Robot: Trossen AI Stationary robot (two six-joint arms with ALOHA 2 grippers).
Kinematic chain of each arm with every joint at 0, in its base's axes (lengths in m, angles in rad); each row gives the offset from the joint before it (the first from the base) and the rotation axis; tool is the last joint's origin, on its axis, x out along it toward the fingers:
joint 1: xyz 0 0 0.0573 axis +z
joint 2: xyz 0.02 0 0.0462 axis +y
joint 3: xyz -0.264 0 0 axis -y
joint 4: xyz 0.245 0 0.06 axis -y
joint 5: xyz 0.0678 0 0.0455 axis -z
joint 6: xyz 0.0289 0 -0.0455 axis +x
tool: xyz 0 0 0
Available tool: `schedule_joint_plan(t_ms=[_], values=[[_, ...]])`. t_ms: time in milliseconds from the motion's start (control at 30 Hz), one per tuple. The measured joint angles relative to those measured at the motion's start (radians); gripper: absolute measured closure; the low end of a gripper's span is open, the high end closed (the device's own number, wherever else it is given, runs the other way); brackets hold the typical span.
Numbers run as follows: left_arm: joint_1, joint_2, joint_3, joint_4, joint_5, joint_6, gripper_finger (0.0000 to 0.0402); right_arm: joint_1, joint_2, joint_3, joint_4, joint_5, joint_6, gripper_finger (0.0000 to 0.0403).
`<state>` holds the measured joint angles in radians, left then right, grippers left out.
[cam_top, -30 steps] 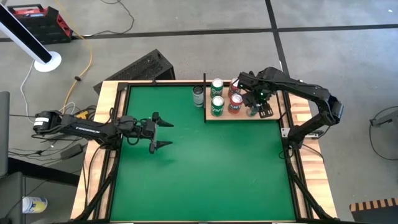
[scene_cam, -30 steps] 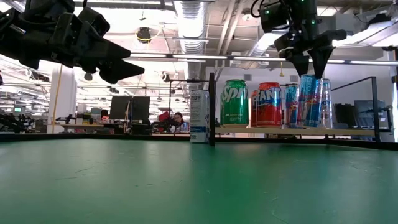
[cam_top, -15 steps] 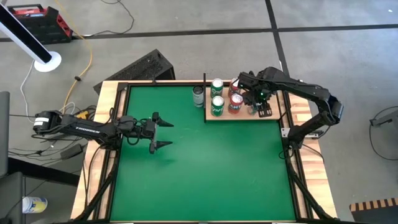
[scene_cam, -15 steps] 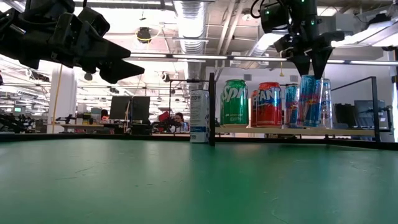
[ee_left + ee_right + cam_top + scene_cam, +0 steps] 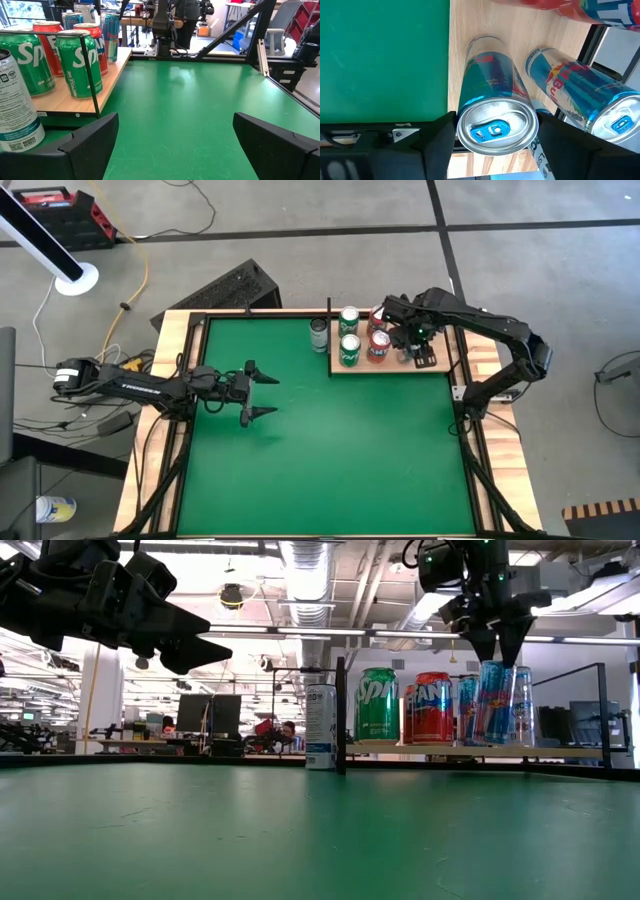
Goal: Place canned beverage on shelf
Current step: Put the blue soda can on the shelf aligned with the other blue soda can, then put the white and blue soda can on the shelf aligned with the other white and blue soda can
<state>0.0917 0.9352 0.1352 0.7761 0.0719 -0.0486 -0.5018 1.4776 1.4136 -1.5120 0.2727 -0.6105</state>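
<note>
The shelf [image 5: 392, 367] is a light wooden panel at the table's far right. On it stand two green cans [image 5: 349, 350], two red cans [image 5: 378, 345] and two blue cans. My right gripper [image 5: 496, 137] points down over the nearer blue can [image 5: 492, 95], which stands on its base near the shelf's near edge. The gripper is open, one finger close on either side of the can's top rim. A white can [image 5: 318, 332] stands on the green table just left of the shelf. My left gripper [image 5: 275, 395] waits open and level over the table's left half.
A thin black post [image 5: 341, 715] rises at the shelf's left edge between the white can and the green cans. The second blue can [image 5: 575, 85] stands close beside the one under my right gripper. The green table [image 5: 330, 450] lies bare in front of the shelf.
</note>
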Motion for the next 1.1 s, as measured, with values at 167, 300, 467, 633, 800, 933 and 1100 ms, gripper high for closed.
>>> schedule_joint_plan(t_ms=[167, 300, 467, 633, 800, 933, 1100], values=[[0.000, 0.000, 0.000, 0.000, 0.000, 0.002, 0.0024, 0.000, 0.000, 0.000, -0.002, 0.005, 0.000, 0.0075], [0.000, 0.000, 0.000, 0.000, 0.000, 0.002, 0.0024, 0.000, 0.000, 0.000, -0.002, 0.005, 0.000, 0.0057], [0.000, 0.000, 0.000, 0.000, 0.000, 0.007, 0.0024, 0.001, 0.000, 0.000, -0.003, 0.057, 0.000, 0.0055], [0.000, 0.000, 0.000, 0.000, 0.000, 0.014, 0.0024, 0.022, 0.000, 0.000, -0.004, 0.097, 0.000, 0.0059], [0.000, 0.000, 0.000, 0.000, 0.000, 0.019, 0.0024, 0.059, 0.000, 0.000, -0.006, 0.150, 0.030, 0.0060], [0.000, 0.000, 0.000, 0.002, -0.008, 0.052, 0.0024, 0.097, 0.000, 0.000, -0.010, 0.186, 0.092, 0.0066], [0.032, 0.000, 0.024, 0.013, -0.109, 0.051, 0.0024, 0.159, 0.000, 0.003, -0.058, 0.210, 0.203, 0.0082]])
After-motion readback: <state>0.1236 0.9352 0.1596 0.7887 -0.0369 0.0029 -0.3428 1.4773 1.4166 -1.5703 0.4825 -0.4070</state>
